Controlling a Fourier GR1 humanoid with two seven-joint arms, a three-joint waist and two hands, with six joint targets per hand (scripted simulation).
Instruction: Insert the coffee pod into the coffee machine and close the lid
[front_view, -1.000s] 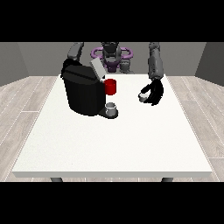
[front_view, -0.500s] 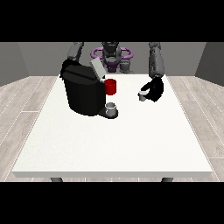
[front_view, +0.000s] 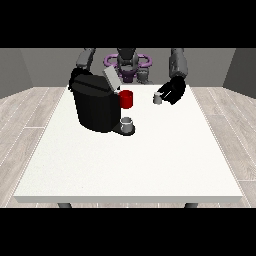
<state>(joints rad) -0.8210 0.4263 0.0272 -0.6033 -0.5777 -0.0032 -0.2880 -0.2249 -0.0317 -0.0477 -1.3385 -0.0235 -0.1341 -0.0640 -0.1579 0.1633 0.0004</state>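
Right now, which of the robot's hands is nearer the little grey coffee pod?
Its left hand, at the view's right, with the coffee pod at its fingers. The other hand is behind the coffee machine, far across.

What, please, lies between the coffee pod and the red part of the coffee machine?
Nothing: in the front view only bare white table separates the coffee pod from the machine's red part.

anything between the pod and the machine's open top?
Nothing visible. The coffee pod is at the hand at the view's right, and only bare table separates it from the coffee machine, whose lid is raised.
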